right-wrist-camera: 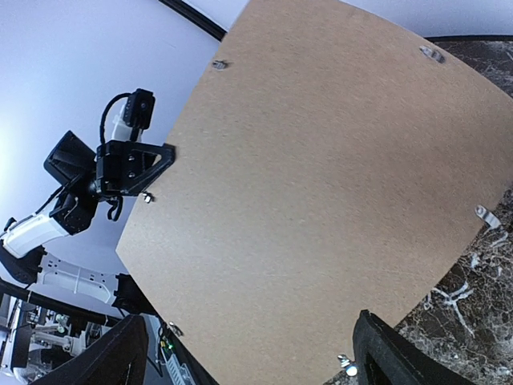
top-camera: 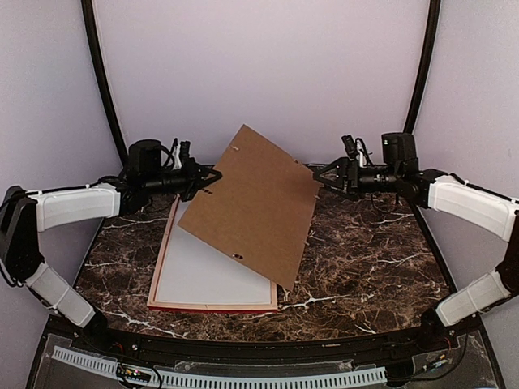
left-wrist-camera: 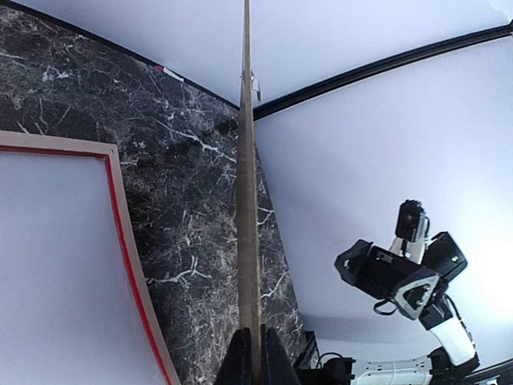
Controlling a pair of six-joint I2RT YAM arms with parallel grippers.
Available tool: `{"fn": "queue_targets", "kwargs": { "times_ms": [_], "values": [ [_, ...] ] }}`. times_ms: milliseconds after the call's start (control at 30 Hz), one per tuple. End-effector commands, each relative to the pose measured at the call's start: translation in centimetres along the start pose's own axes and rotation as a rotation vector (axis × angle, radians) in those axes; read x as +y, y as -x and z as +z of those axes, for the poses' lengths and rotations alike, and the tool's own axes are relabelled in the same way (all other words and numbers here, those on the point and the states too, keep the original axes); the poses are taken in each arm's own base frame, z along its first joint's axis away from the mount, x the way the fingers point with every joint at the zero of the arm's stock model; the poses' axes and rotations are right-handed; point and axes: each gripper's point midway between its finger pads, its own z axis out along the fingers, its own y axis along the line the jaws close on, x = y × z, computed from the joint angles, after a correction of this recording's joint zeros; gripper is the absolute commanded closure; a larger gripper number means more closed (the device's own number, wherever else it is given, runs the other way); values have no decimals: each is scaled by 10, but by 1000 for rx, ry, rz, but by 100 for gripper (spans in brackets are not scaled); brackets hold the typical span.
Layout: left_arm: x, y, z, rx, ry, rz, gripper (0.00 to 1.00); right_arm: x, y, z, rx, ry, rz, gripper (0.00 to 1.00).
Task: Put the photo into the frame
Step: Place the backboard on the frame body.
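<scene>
Left claw (top-camera: 208, 178) clamped on edge of board (top-camera: 251, 203); board held tilted above frame (top-camera: 212, 307), which lies flat on counter (top-camera: 365, 259), left of centre. Right claw (top-camera: 323, 173) spread wide, near the board's opposite edge.

Best: right takes that edge squarely and keeps the board's corners off the frame.

Photo unidentified: white panel (top-camera: 215, 271) in frame may be photo or mat. Board hides frame's far corner.

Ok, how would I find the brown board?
Look at the dark marble table, then the red-edged frame lying flat on it. Tilted up above that frame, pinched by the left arm's fingers, is the brown board: plain brown with small metal clips.
</scene>
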Motion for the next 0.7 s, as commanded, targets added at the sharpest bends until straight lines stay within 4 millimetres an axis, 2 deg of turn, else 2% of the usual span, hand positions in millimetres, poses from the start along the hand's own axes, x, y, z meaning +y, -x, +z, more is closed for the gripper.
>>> {"fn": "queue_targets", "kwargs": {
  "times_ms": [0,67,100,133,167,200,233,267,300,333,367,400,433,500,667],
  "values": [
    [-66,24,-52,-156,-242,42,100,-10,-5,6,8,-3,6,11],
    [-47,21,-64,-188,-176,28,100,-12,-6,7,11,-3,8,11],
    [-50,22,-74,-209,-172,38,100,-13,-7,7,13,-6,9,11],
    [-35,20,-77,-218,-118,25,100,-14,-7,8,14,-7,9,11],
    [-38,21,-87,-240,-116,35,100,-15,-8,8,15,-10,9,11],
    [-21,18,-90,-248,-67,13,100,-17,-9,9,18,-13,12,11],
    [-23,18,-99,-267,-64,16,100,-18,-9,10,20,-14,12,11],
    [-8,15,-104,-277,-22,-2,100,-20,-11,11,23,-14,16,11],
    [-8,17,-113,-299,-17,1,100,-22,-11,12,25,-14,19,11],
    [5,13,-115,-301,26,-16,100,-23,-12,14,26,-13,21,11],
    [5,13,-123,-318,32,-14,100,-26,-14,16,31,-14,28,11],
    [16,9,-125,-314,67,-27,100,-28,-15,17,36,-15,32,11],
    [17,10,-131,-328,73,-28,100,-31,-17,19,42,-17,38,11],
    [32,5,-136,-324,112,-47,100,-35,-18,22,47,-18,43,11],
    [54,-2,-141,-311,169,-67,100,-43,-22,30,58,-15,58,11]
  ]
}}
